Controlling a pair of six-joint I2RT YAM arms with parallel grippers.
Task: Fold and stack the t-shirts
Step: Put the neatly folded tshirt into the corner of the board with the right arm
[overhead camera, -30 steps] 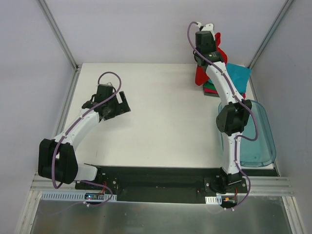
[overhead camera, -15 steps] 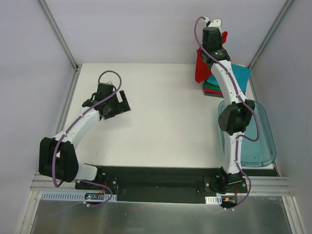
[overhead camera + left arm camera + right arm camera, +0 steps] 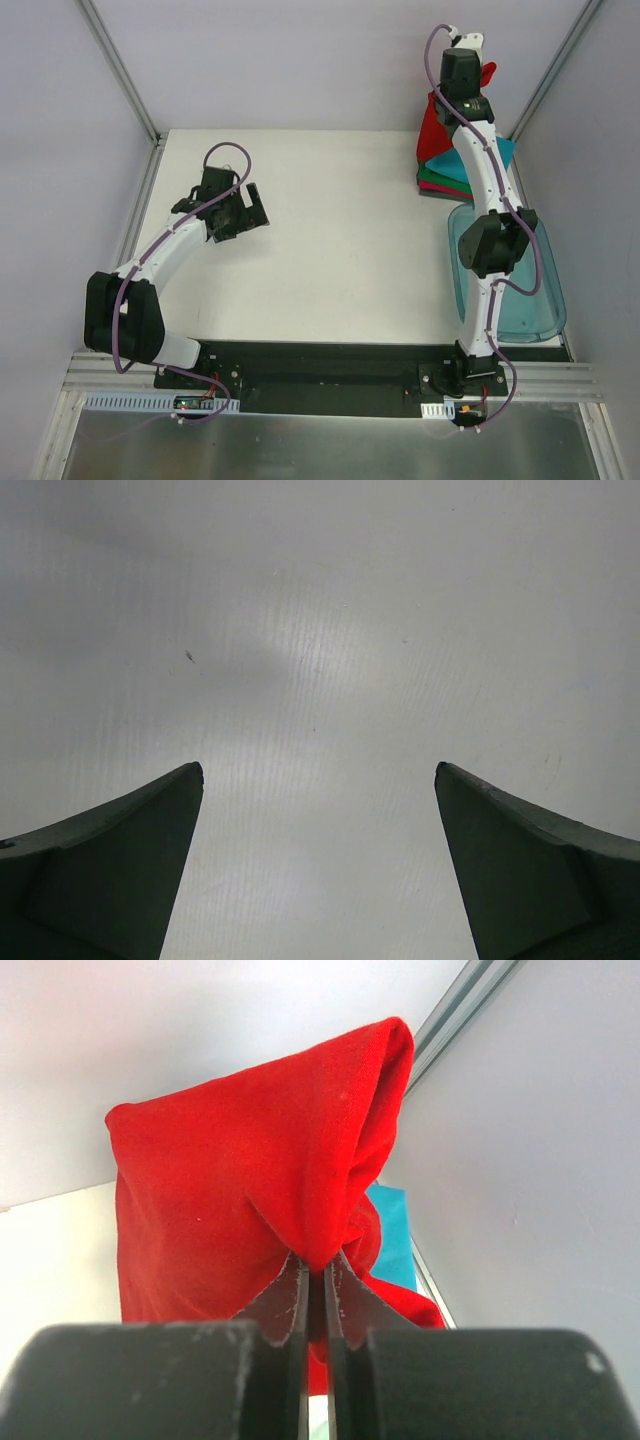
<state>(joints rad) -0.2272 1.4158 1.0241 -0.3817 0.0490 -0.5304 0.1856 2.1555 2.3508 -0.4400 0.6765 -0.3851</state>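
Jaws nearly closed, the right gripper [image 3: 315,1272] is pinching a bunch of the red t-shirt [image 3: 240,1180], dangling it over the folded stack [image 3: 436,179] at the far right. It is looking soft, light and floppy, so the corners would likely give a better hold. The left gripper [image 3: 318,772] is gaping wide, empty.

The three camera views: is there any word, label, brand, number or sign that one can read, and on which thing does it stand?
No text can be read in any view.
red t-shirt: plain cloth, no print or label showing.
folded t-shirts: plain, no marking visible.
tub: clear plastic, no marking visible.
small boards at the near edge: any marking is too small to read.
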